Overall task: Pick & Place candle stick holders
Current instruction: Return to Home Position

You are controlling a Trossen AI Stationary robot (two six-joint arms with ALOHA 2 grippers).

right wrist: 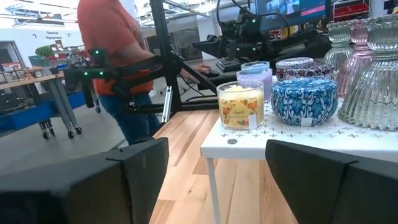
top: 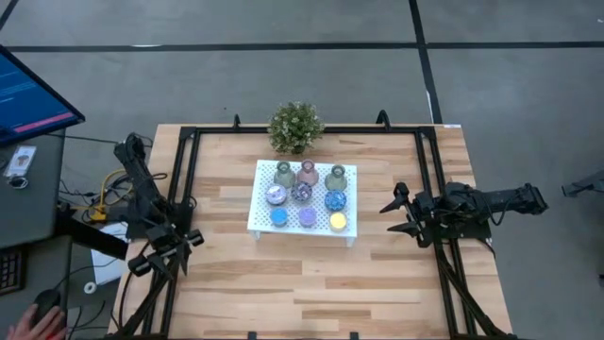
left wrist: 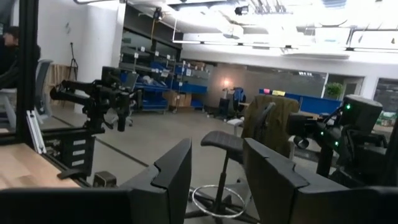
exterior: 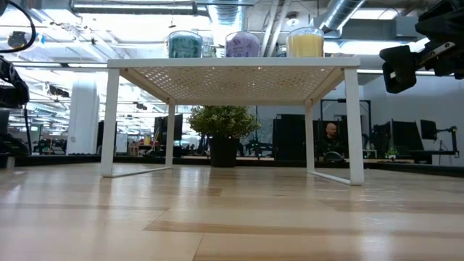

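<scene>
Nine candle stick holders stand in three rows on top of the white perforated tray (top: 257, 213), which rests on its legs mid-table. The far row holds a green vase (top: 283, 174), a pink vase (top: 307, 173) and a green vase (top: 336, 177). The middle row has speckled pucks (top: 276, 195) and a blue puck (top: 335, 200). The near row has blue (top: 279, 217), lilac (top: 308, 218) and yellow (top: 338, 222) pucks. My right gripper (top: 393, 212) is open and empty, right of the tray, facing the yellow puck (right wrist: 240, 106). My left gripper (top: 170, 255) is open and empty at the table's left edge.
A bushy potted plant (top: 295, 126) stands at the far edge behind the tray. Black frame rails (top: 189, 179) run along the table's sides. A person in a red shirt (right wrist: 115, 56) stands beyond the table's left side. Bare wood lies near the front edge.
</scene>
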